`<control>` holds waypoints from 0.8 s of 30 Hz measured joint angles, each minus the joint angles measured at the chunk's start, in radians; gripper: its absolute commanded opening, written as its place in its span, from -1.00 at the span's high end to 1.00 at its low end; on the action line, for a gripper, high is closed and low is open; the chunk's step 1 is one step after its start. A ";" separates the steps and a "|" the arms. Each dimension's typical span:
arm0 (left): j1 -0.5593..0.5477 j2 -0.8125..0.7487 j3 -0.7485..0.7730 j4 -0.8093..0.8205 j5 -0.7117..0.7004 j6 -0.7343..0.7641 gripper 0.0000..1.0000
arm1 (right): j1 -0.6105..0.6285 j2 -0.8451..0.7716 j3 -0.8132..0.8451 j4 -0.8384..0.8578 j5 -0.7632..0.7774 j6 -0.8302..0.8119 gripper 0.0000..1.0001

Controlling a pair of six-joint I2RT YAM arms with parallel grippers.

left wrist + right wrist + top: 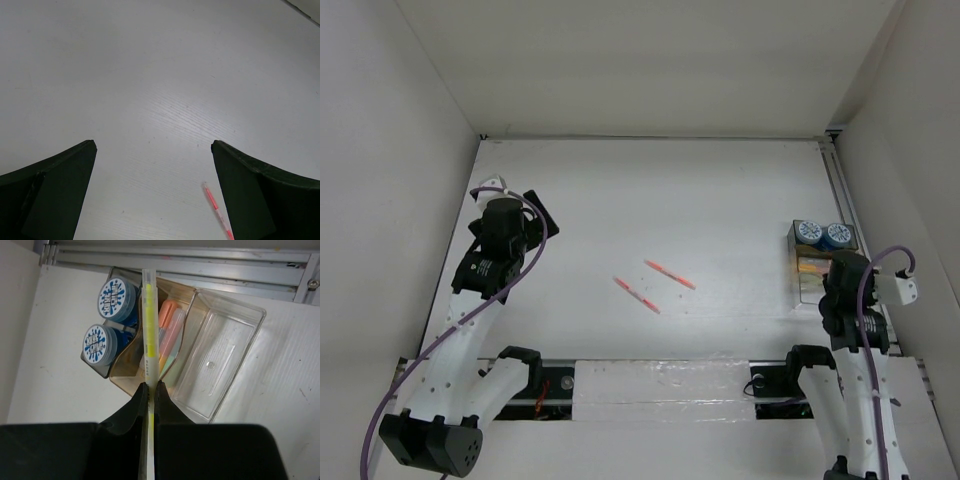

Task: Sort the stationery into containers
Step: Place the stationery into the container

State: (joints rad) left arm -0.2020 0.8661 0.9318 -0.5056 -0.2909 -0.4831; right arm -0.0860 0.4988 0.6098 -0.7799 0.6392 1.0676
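Observation:
My right gripper (150, 385) is shut on a yellow marker (149, 330), held above the clear tray (227, 357) with its tan compartment. Two blue-and-white tubs (116, 300) (99, 343) sit in the tray's end section, and an orange marker (169, 325) lies in the tan part. In the top view the tray (808, 268) is at the right, with the tubs (822, 234) at its far end and the right gripper (842, 275) over it. Two red-pink pens (669, 274) (636, 294) lie mid-table. My left gripper (525, 215) stands open at the far left; one pen (218, 211) shows by its right finger.
White walls close in the table on the left, back and right. A metal rail (175, 262) runs along the wall just beyond the tray. The arm bases and a taped strip (660, 385) line the near edge.

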 measured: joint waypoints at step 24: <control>0.000 -0.044 0.000 0.000 0.000 0.000 -1.00 | -0.032 0.198 -0.071 0.086 0.091 0.054 1.00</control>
State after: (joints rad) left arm -0.2020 0.8219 0.9318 -0.5060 -0.2905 -0.4831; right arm -0.1181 0.6971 0.5388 -0.6941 0.7300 1.1217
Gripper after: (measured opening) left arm 0.997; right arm 0.050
